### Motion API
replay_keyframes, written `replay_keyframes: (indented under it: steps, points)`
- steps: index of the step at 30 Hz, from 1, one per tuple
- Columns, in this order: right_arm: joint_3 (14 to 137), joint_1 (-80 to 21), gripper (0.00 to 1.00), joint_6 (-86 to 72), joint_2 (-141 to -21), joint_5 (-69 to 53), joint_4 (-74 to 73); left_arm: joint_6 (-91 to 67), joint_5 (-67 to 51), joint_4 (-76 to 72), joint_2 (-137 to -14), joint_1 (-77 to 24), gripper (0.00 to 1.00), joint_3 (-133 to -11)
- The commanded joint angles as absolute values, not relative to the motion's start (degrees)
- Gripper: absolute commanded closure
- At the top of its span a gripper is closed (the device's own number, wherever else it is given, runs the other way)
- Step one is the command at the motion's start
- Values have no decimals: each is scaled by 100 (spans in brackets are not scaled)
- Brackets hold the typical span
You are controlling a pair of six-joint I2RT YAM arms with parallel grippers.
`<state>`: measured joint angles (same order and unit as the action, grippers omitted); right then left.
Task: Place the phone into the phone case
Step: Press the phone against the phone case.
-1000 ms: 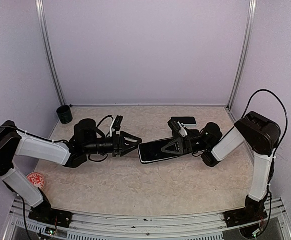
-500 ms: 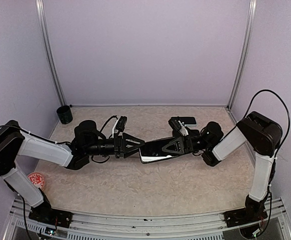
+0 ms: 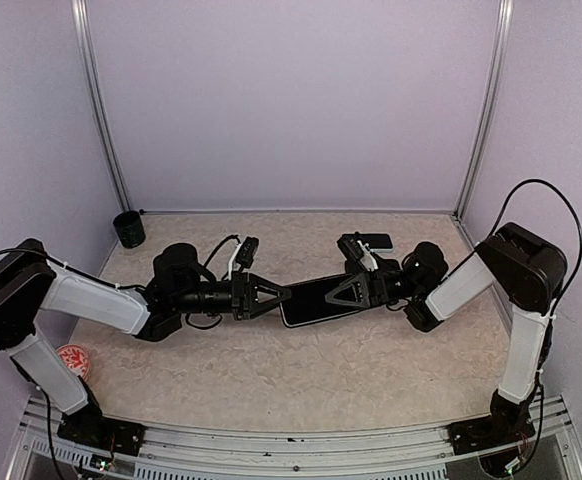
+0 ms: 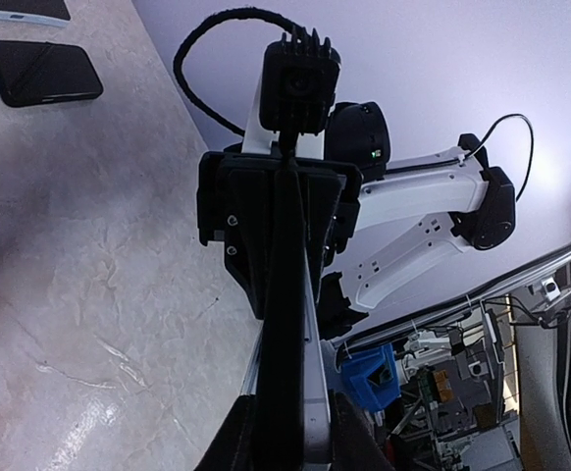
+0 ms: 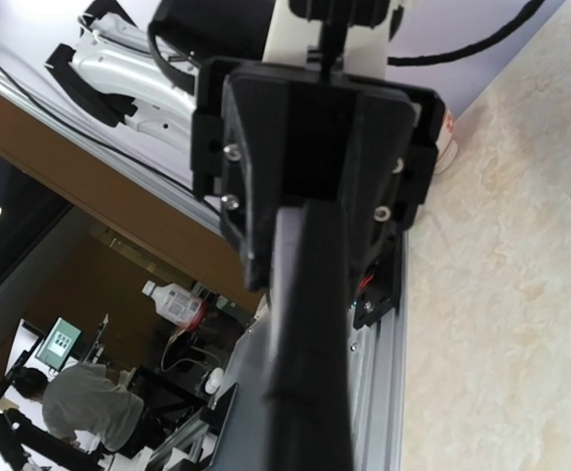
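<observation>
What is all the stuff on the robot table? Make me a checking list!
Surface: pale marbled tabletop, no spills seen.
Job's things: phone held between both grippers. A pale-rimmed slab and a black slab lie flat at the back. I cannot tell which one is the case.
Clutter: black cup in the back left corner; red-and-white round thing by the left arm.
Grippers: left gripper shut on one end of the phone; right gripper shut on the other end.
Cables: black cable loops over the right arm; another cable curls by the left wrist.
Surroundings: lilac walls, metal corner posts.
</observation>
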<state>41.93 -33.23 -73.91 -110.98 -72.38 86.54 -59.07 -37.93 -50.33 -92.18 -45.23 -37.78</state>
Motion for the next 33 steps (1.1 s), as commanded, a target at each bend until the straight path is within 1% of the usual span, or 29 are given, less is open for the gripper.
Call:
replay_keyframes:
  steps: [1, 6, 9, 14, 15, 17, 19, 22, 24, 33]
  points:
    - [4219, -3296, 83, -7207, -10944, -7233, 8785, -5919, -3883, -5228, -9331, -4603, 83, -3920]
    - [4245, -3296, 82, -7043, -10896, -7251, 8548, -5912, -3797, -5164, -9327, -4593, 95, -3941]
    - [4254, -3296, 82, -6852, -10832, -7242, 8292, -5776, -3649, -4849, -9300, -4597, 100, -4000]
    - [4254, -3296, 82, -6385, -10663, -7167, 7711, -5580, -3362, -4384, -9217, -4580, 100, -4036]
    - [4254, -3294, 82, -6268, -10615, -7139, 7570, -5574, -3380, -4409, -9219, -4579, 98, -4028]
    - [4245, -3295, 83, -6087, -10532, -7077, 7381, -5586, -3402, -4448, -9211, -4579, 82, -4021]
    - [4237, -3296, 83, -6008, -10468, -7031, 7328, -5603, -3432, -4504, -9202, -4579, 70, -4009]
    - [4239, -3289, 83, -5998, -10381, -6969, 7342, -5625, -3484, -4581, -9204, -4579, 60, -3984]
    - [4241, -3279, 83, -6014, -10319, -6922, 7380, -5648, -3525, -4668, -9207, -4579, 56, -3953]
    - [4211, -3222, 84, -6025, -10148, -6583, 7411, -5704, -3689, -4962, -9261, -4655, 53, -3885]
